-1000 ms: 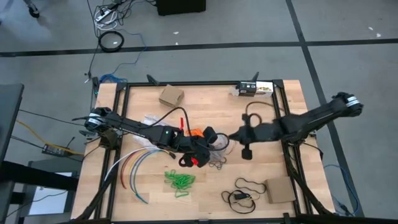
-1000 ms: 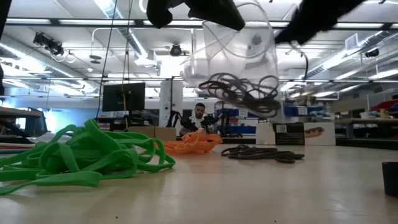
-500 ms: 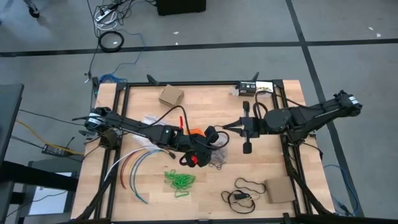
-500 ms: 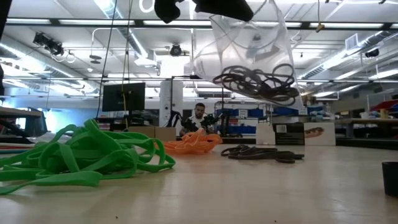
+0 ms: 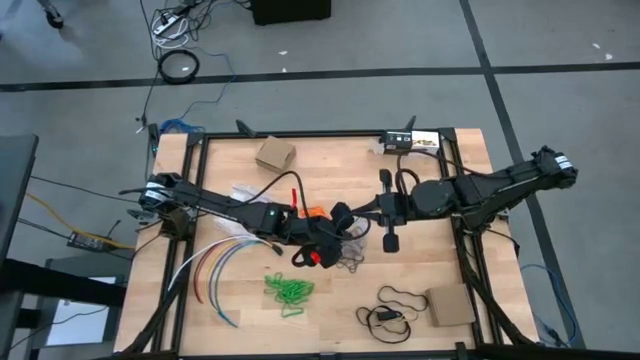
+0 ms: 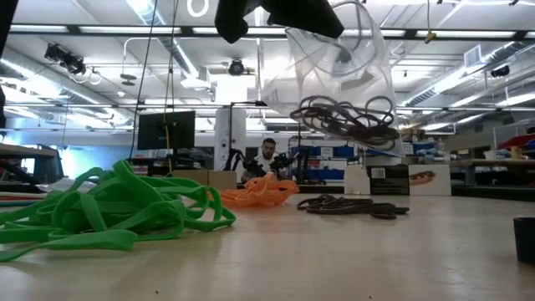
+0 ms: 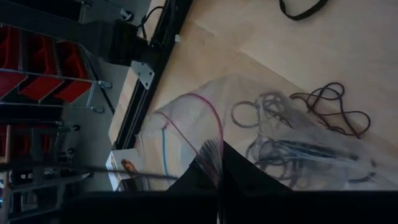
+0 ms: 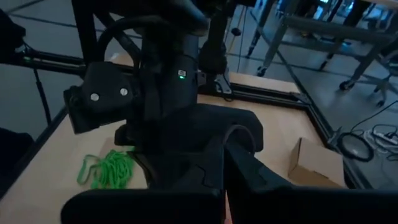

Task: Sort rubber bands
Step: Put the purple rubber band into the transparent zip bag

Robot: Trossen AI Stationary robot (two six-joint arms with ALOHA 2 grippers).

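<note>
A clear plastic bag (image 6: 334,67) with dark rubber bands (image 6: 347,121) in its bottom hangs over the table's middle, and my left gripper (image 5: 340,222) is shut on it. On the table lie a green heap (image 6: 100,213), an orange heap (image 6: 255,192) and a dark heap (image 6: 351,205) of bands. From the right, my right gripper (image 5: 362,212) hangs shut beside the bag, close to the left gripper, with nothing between its fingers (image 8: 205,186). My left gripper pinches the clear bag between its two fingers at the bag's upper edge (image 7: 208,149), by the coloured zip line. The fingers slant down from the table's left. The bag hangs below them, clear of the table, with the dark bands sagging in its low end.
Cardboard boxes stand at the far left (image 5: 275,153) and the near right (image 5: 450,305). Long coloured cables (image 5: 215,265) curve at the near left. A thin black cord loop (image 5: 395,300) lies near the front edge. A person (image 6: 267,155) sits in the room behind.
My right gripper has risen and drawn off from the bag, leaving the top of the low view. The bag, still hanging from my left gripper, has swung a little and its bands have shifted with it.
</note>
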